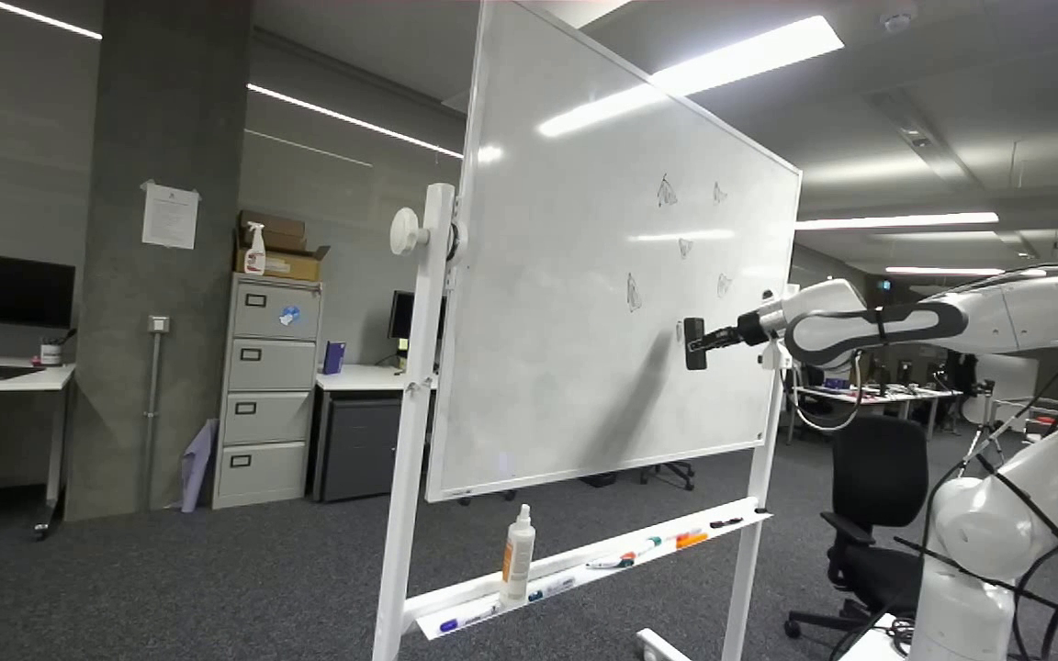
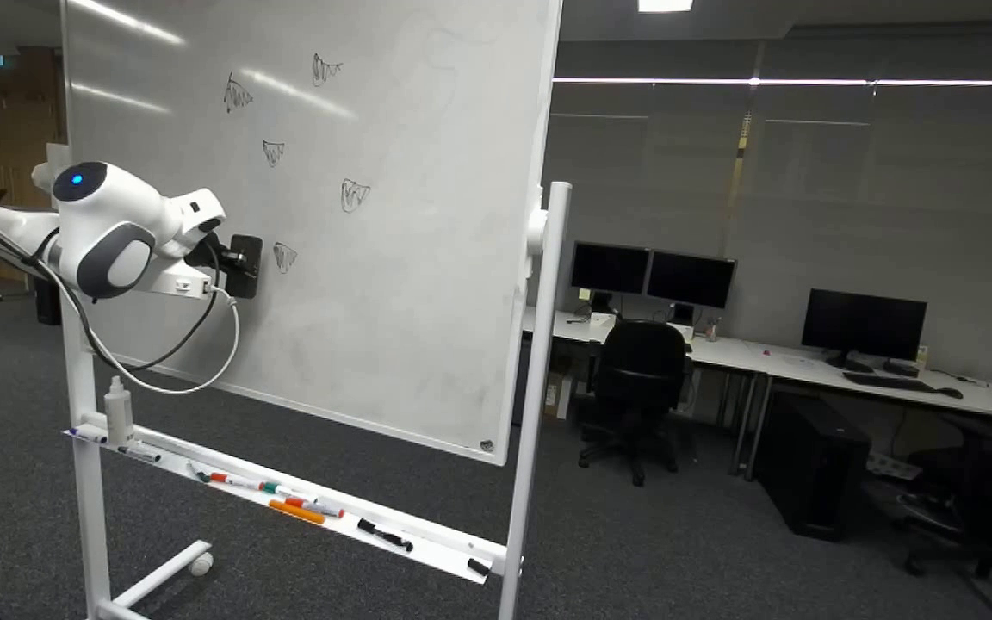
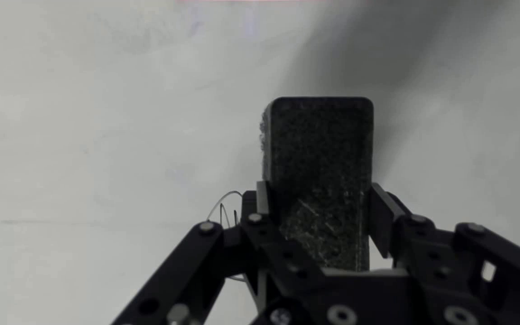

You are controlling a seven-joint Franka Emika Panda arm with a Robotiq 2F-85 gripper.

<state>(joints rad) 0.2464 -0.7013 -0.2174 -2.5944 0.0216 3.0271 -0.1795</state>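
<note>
- Evidently, the pincer (image 3: 321,212) is closed as far as a dark block, apparently an eraser (image 3: 321,144), allows, pinching its long sides and holding nothing else.
- A long part of the eraser juts past the pincer's tips, so a hard sideways push could twist it; steady, moderate pressure looks safest.
- Just to the right of the pincer in an exterior view is a scribble (image 2: 284,257); lines also show beside the pincer in the wrist view.
- Directly ahead of the pincer stands the whiteboard (image 1: 547,367). Whether the eraser touches it cannot be told; good contact would mean meeting it flat rather than edge first.
- Above the pincer, more scribbles (image 2: 355,195) show in both exterior views.
- Well below the pincer, a tray (image 2: 440,553) carries a bottle (image 1: 517,557) and pens (image 2: 296,512); any low move should leave them room.
</note>
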